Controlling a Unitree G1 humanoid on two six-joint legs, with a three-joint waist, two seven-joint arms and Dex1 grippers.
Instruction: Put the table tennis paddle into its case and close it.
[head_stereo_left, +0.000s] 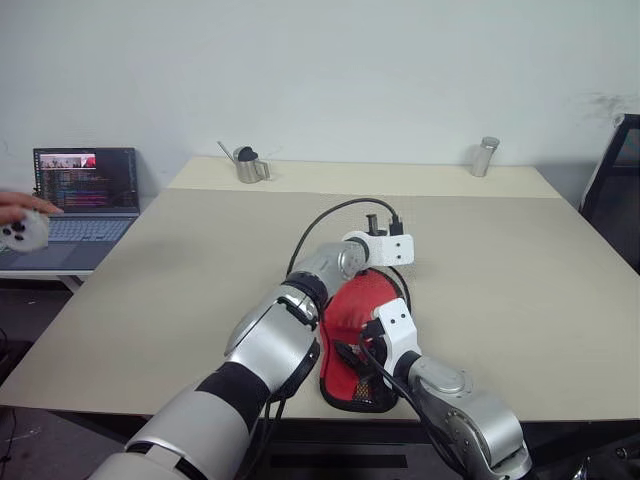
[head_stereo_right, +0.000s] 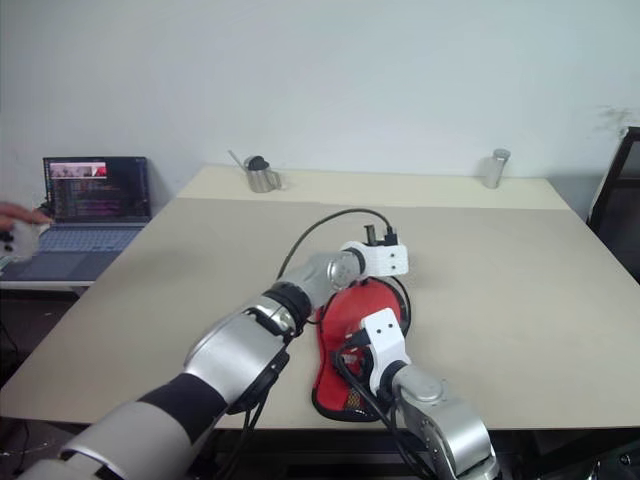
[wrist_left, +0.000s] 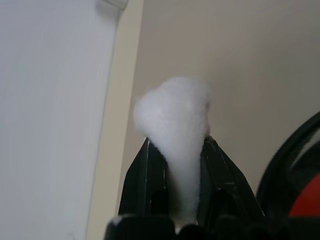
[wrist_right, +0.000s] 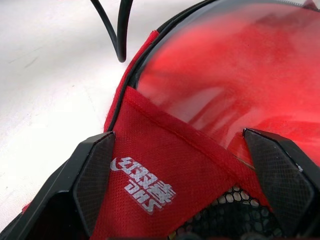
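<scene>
Your red-rubber paddle already lies inside the flat red zip case at the tabletop's six o'clock edge; zipping remains (left hand closed on a white fluffy thing, right hand spread over the case)

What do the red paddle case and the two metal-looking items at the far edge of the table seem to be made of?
The red paddle case with white logo looks like non-woven fabric: matte, stitched seams, with black mesh below. Its clear glossy window is probably plastic film. The small silver watering can and the silver cylinder look like brushed metal, judging by their grey sheen.
</scene>
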